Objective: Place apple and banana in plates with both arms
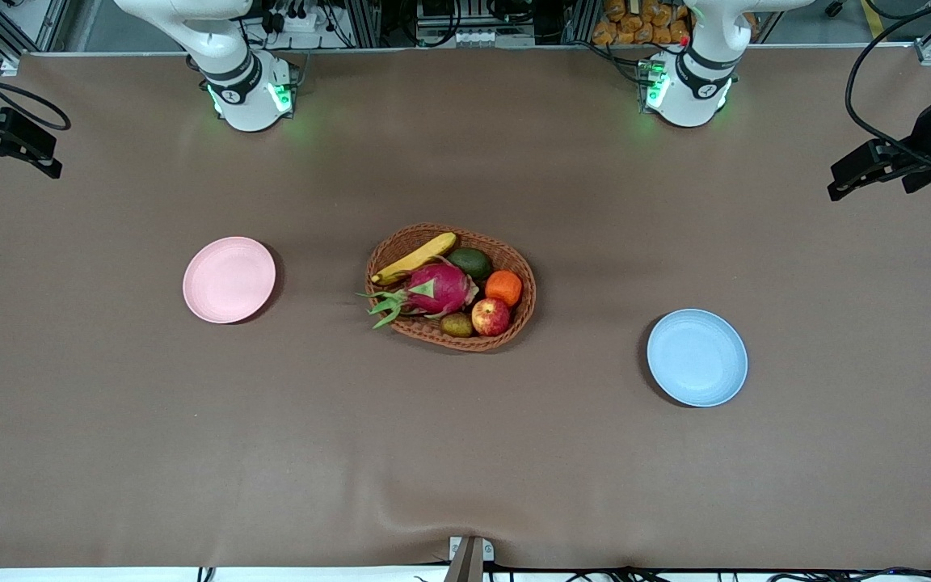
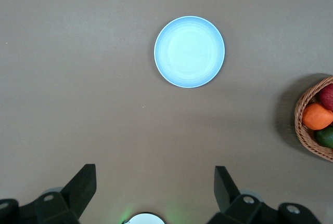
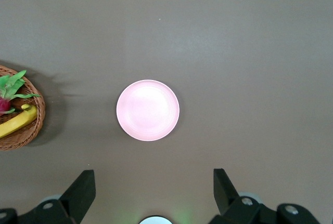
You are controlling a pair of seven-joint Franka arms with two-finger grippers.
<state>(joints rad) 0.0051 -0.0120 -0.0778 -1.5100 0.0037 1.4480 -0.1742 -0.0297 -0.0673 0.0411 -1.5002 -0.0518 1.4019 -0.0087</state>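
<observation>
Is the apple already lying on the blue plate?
No, the apple lies in the wicker basket, and the blue plate holds nothing.

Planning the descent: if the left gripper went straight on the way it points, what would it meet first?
Probably bare table, short of the blue plate; the left gripper, fingers open, aims downward, though depth is unclear.

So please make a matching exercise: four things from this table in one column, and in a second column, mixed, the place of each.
Things:
1. banana
2. apple
3. pink plate
4. blue plate

Places:
A. bare, toward the left arm's end of the table
B. in the basket, at its edge nearest the front camera
C. bare, toward the right arm's end of the table
D. in the basket, along its edge nearest the robots' bases

Pairs: 1-D, 2-B, 3-C, 4-A
</observation>
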